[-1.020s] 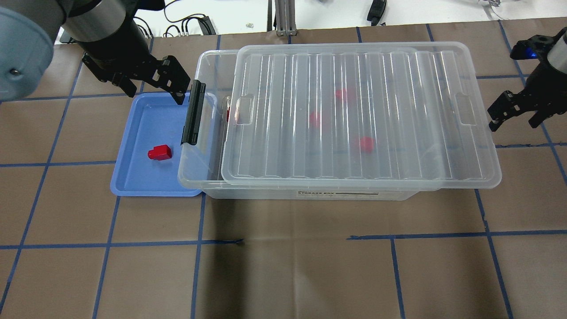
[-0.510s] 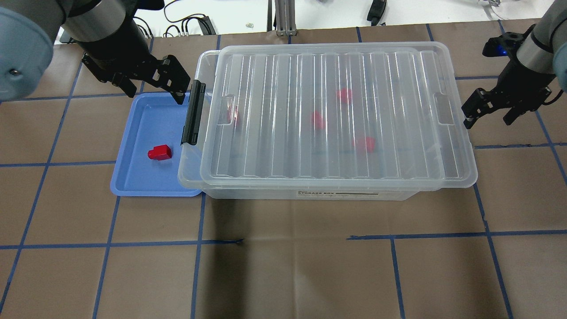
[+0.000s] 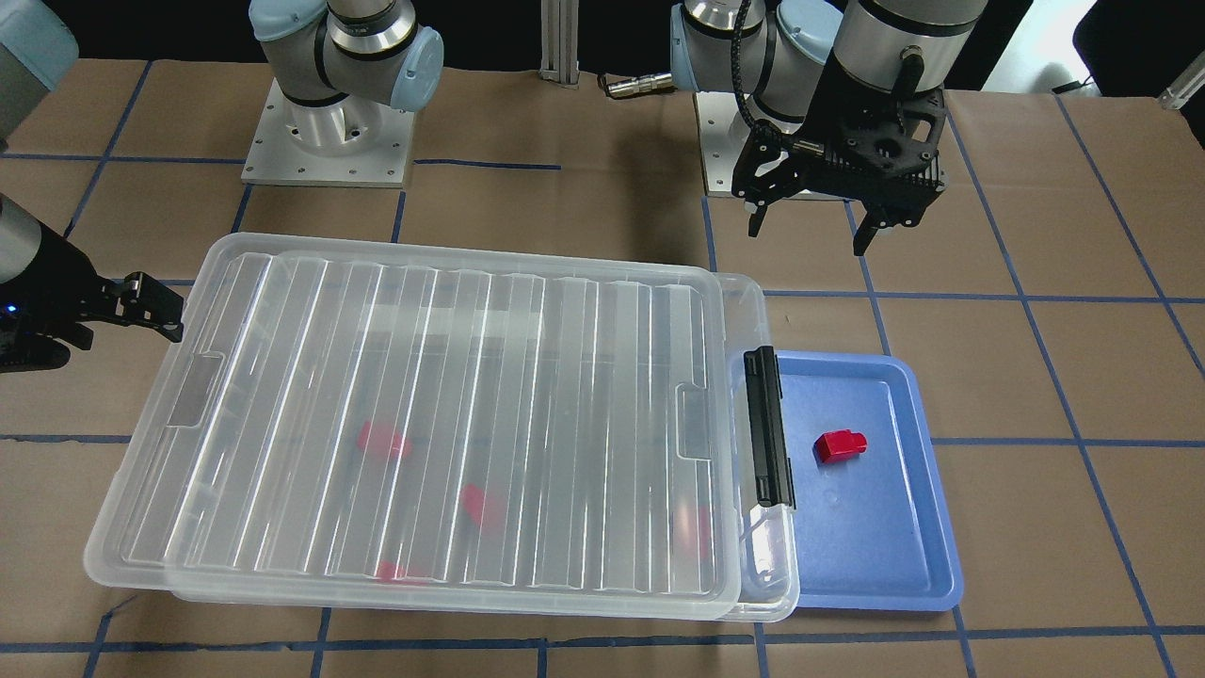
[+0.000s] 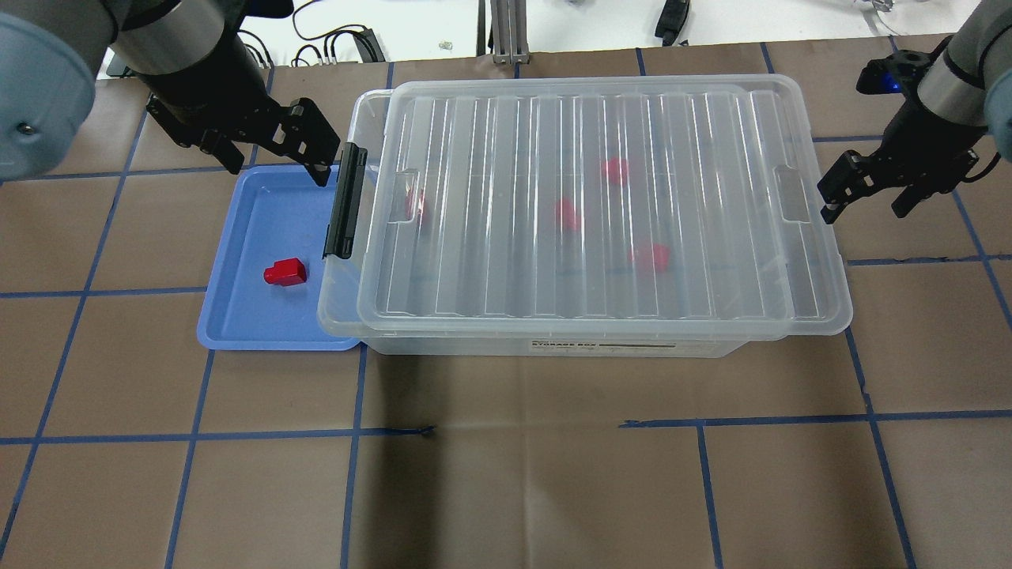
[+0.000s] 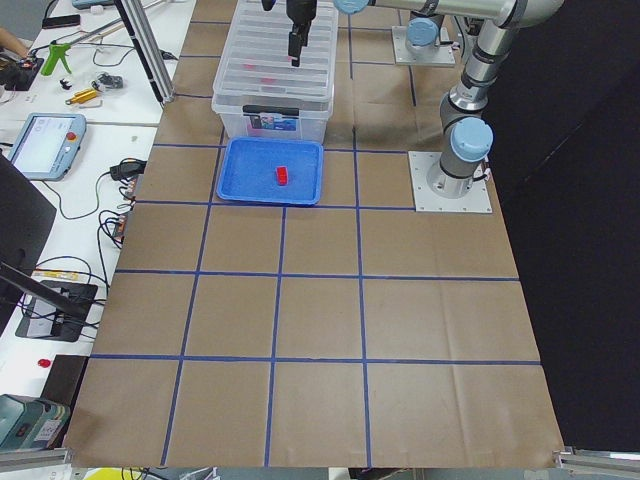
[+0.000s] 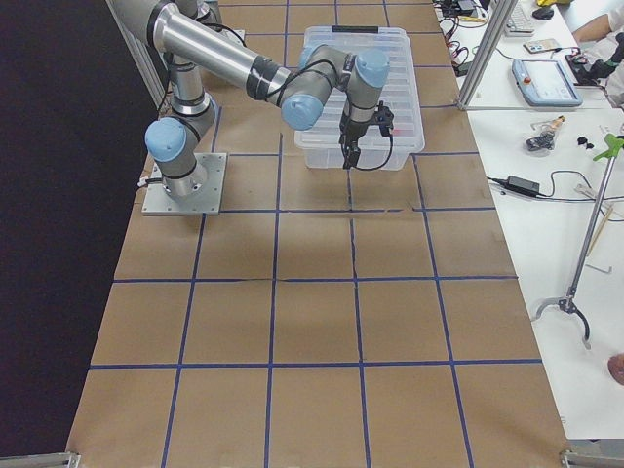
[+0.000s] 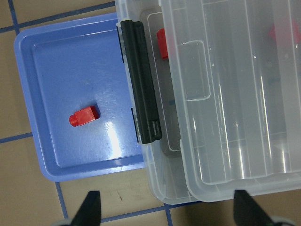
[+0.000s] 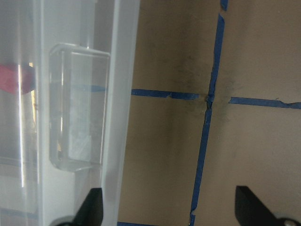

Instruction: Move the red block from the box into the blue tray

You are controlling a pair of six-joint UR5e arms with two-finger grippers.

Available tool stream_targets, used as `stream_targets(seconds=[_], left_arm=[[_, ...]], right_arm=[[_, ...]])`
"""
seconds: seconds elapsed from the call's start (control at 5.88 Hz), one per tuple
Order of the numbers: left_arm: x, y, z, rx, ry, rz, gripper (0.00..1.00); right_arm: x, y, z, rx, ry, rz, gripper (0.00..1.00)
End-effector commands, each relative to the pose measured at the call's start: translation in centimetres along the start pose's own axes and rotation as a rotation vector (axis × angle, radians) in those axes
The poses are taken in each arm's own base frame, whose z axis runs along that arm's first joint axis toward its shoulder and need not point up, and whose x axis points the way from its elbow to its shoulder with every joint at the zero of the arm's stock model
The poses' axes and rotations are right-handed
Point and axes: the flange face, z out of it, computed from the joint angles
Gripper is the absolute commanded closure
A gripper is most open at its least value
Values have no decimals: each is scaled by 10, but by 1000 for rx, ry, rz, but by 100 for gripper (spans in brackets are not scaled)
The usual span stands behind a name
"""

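red block (image 4: 285,273): lying in blue tray (image 4: 237,320), at 9 o'clock of box (image 4: 443,344)
left hand (image 4: 278,174): spread wide, empty, over tray's 12 o'clock rim
right hand (image 4: 863,212): spread wide, empty, at box's 3 o'clock end

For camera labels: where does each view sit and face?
Front-facing: across the table, facing the robot's bases; left gripper.
Overhead: behind the robot, down on the box; right gripper.
Exterior left: table end, left arm near.
Exterior right: opposite end, right arm near.
Left wrist: down on the blue tray; fingertips.
Right wrist: down on the lid edge; fingertips.
Shared: front-facing and overhead show the red block in the blue tray.
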Motion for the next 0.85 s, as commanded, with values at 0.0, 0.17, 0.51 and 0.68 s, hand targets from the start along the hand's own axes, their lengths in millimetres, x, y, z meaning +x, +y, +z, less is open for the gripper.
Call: stream_targets(seconds=[0.0, 0.17, 0.51, 0.68], left_arm=[[0, 0, 0, 0, 0, 0, 2], [0, 0, 0, 0, 0, 0, 2], [0, 0, 0, 0, 0, 0, 2], [0, 0, 0, 0, 2, 0, 2]], right_arm=[[-55, 3, -43, 16, 15, 79, 0], [-95, 0, -72, 14, 23, 118, 0], [-156, 10, -114, -24, 26, 237, 0], [-176, 13, -114, -21, 27, 217, 0]])
